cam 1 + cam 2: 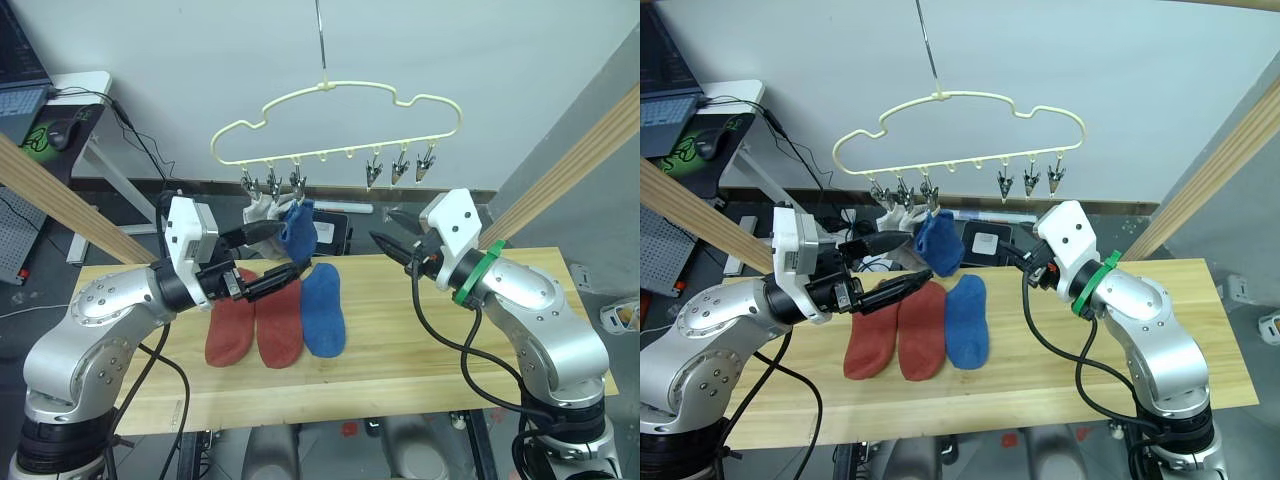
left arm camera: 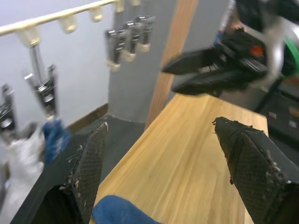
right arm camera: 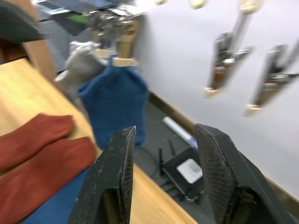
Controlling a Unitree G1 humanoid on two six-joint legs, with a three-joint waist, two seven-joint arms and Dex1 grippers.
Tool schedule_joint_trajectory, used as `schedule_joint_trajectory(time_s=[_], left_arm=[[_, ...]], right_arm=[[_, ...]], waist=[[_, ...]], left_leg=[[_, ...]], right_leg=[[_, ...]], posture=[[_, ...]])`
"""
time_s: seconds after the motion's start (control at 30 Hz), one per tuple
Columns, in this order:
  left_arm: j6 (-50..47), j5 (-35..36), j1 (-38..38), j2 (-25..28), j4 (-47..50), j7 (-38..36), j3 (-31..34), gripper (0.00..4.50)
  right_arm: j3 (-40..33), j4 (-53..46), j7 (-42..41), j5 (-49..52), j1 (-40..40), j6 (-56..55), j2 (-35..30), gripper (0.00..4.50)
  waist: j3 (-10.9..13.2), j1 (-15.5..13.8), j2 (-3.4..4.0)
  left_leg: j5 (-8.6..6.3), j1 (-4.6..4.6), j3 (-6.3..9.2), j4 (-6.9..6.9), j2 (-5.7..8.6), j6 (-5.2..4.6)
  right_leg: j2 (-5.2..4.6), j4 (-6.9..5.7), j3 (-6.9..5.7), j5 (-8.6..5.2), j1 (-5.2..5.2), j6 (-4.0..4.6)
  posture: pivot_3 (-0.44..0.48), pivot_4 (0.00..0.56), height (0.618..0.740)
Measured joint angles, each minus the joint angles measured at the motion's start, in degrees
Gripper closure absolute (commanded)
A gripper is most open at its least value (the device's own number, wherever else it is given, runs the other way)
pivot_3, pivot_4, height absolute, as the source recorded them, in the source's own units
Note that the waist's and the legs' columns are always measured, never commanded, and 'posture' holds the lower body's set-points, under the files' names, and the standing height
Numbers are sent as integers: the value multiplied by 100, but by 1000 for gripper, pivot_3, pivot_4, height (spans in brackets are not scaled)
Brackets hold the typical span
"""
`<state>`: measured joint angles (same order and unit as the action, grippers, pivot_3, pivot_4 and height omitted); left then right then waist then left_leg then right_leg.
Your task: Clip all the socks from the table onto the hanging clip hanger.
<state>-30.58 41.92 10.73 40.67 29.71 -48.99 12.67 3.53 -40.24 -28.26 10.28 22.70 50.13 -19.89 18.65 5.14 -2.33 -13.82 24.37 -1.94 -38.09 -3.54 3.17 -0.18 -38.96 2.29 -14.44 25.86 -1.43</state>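
Note:
The pale-yellow clip hanger point(image 1: 335, 128) hangs above the far edge of the table point(image 1: 400, 350). A blue sock point(image 1: 297, 229) and grey socks point(image 1: 259, 210) hang from its left clips; the three right clips point(image 1: 400, 168) hold nothing. Two rust-red socks point(image 1: 256, 319) and one blue sock point(image 1: 323, 310) lie flat on the table. My left gripper point(image 1: 272, 255) is open just below the hanging blue sock, above the red socks, holding nothing. My right gripper point(image 1: 392, 232) is open above the table's far edge, under the right clips, also holding nothing.
Thick wooden poles slant in at the left point(image 1: 60, 200) and right point(image 1: 575, 165). A desk with a mouse point(image 1: 62, 131) and cables stands at the far left. A black box point(image 1: 330, 230) lies on the floor behind the table.

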Motion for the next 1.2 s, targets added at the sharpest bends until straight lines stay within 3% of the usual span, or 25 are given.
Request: schedule_joint_trajectory(time_s=[0.33,0.43,0.57,0.9,1.07,1.2], left_arm=[[439,-402,-689,60,164,42,67,591],[529,-485,-739,33,196,140,86,591],[610,-563,-683,3,195,234,77,591],[458,-535,-481,-28,196,459,4,591],[350,-493,-305,-32,199,510,-36,591],[270,-487,-207,-31,193,552,-107,591]], right_arm=[[-15,-103,389,117,-4,121,4,2473],[-14,-56,419,188,-3,-1,19,1930],[29,130,599,171,46,-127,122,599],[470,709,1292,31,174,26,939,599],[626,1051,1799,-242,261,-35,1376,2206],[659,1311,2026,-371,285,-116,1552,2206]], waist=[[-299,0,-8],[-411,-2,-18],[-515,-4,-32],[-596,-9,-33],[-600,-18,-35],[-601,-27,-36]], left_leg=[[-11,-1,1,0,-1,-21],[-10,-2,0,-2,-1,-24],[-7,-11,-3,-3,-1,-27],[-1,-55,-3,-4,-5,-36],[-1,-54,-1,-3,-5,-37],[-1,-53,0,-3,-6,-37]], right_leg=[[4,-1,-3,1,-1,2],[6,-2,-4,3,-3,5],[11,-2,-2,8,-10,13],[22,-3,1,15,-49,26],[21,-2,3,16,-48,28],[21,-2,2,16,-48,28]], posture=[[-133,169,735],[-120,157,735],[-104,153,735],[-87,162,735],[-83,166,735],[-84,170,735]])
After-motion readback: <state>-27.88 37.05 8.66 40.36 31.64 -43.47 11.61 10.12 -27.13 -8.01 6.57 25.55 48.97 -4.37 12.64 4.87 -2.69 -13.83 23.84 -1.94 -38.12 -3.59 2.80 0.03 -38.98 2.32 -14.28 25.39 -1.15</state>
